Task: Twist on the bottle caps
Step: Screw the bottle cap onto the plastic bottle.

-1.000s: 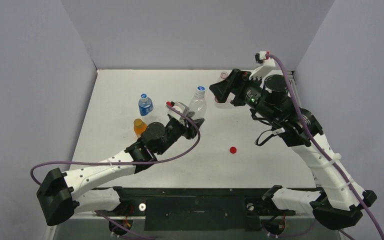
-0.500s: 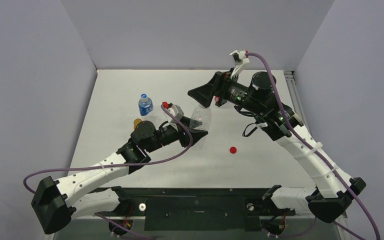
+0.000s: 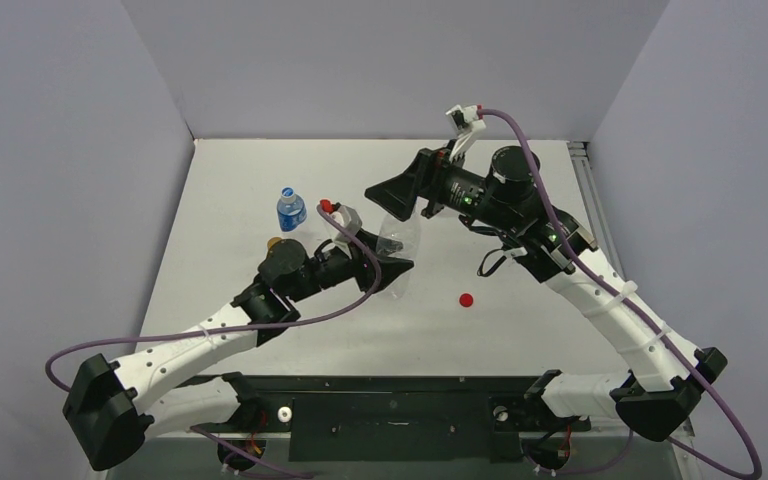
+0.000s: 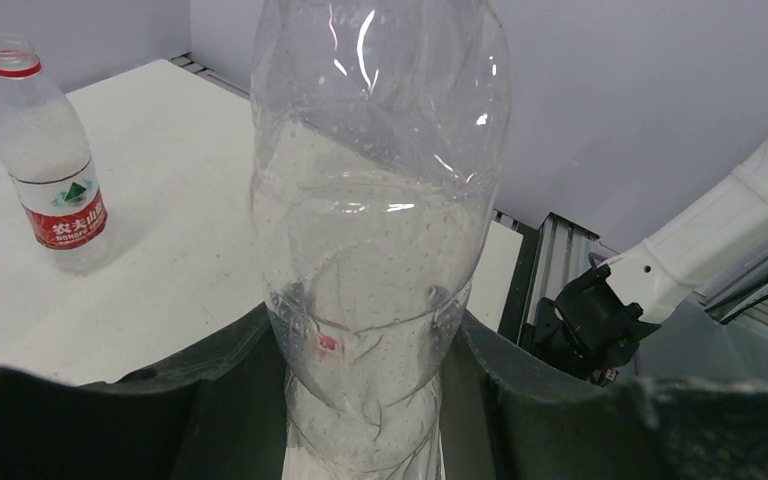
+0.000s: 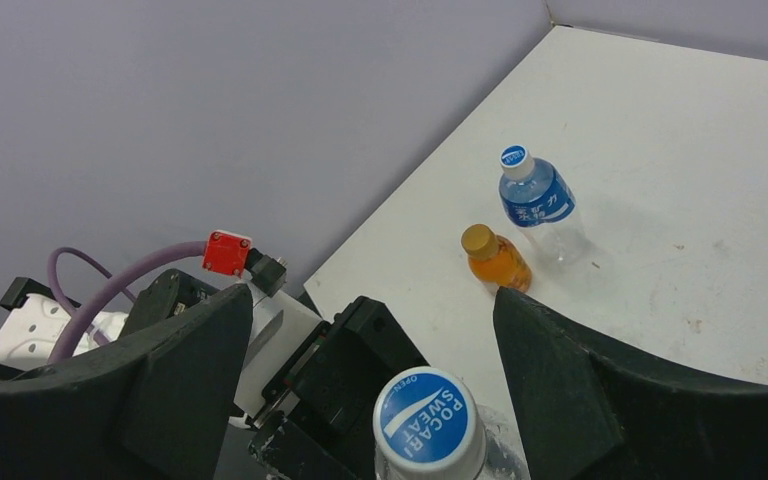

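From above, takes in the whole white bench [image 3: 520, 330] and both arms meeting over its middle. Clamps the left hand [image 3: 390, 266] shut round the lower body of the upright clear bottle [image 4: 380, 200]. Fills the left wrist view with that bottle, yet cuts off its top there. Holds the right hand [image 3: 388, 193] over the bottle's top, fingers spread wide to either side, touching nothing.

Finds, in the left wrist view alone, a red-labelled bottle [image 4: 48, 160] standing well apart, neck open, a red ring under the mouth; from above, lost behind the right arm. Picks out, in the right wrist view, a blue-labelled bottle [image 5: 538, 200] and just beside it a small orange bottle [image 5: 497, 262], the latter almost wholly covered by the left arm from above.

Places the caps thus:
- one blue-and-white cap [image 5: 429, 423] on the clear bottle, between the right fingers;
- a second blue-and-white cap [image 5: 514, 157] on the blue-labelled bottle;
- the orange-gold cap [image 5: 478, 239] on the orange bottle;
- the red cap [image 3: 466, 299] loose on the bench, near the clear bottle, visible from above and, through that bottle, in the left wrist view.

Cannot tell how tightly any cap sits.
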Motion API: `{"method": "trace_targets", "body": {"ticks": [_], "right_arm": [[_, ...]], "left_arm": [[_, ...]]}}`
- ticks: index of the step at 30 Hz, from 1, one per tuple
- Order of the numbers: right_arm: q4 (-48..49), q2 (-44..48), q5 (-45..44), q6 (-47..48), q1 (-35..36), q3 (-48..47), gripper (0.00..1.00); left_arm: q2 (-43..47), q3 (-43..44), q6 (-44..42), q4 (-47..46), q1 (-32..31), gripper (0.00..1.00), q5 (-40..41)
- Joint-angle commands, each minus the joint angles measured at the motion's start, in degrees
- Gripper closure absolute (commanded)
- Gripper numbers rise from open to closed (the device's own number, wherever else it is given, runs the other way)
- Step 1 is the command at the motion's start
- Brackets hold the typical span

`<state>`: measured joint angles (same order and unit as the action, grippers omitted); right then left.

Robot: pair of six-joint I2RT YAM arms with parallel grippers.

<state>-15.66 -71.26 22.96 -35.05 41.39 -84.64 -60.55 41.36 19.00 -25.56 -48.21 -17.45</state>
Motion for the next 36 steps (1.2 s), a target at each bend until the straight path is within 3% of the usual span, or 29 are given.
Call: {"method": "trace_targets", "body": {"ticks": [1, 36], "right_arm": [[2.17, 0.86, -1.0, 1.06, 0.99, -0.79, 0.15], [-0.97, 6.08, -4.5, 3.23, 2.57, 2.62, 0.15]], "left_arm": [[-0.46, -0.2, 2.74, -4.97, 1.37, 1.0, -1.95], [-2.48, -0.2, 4.49, -3.61, 4.53, 1.0, -1.88]]}}
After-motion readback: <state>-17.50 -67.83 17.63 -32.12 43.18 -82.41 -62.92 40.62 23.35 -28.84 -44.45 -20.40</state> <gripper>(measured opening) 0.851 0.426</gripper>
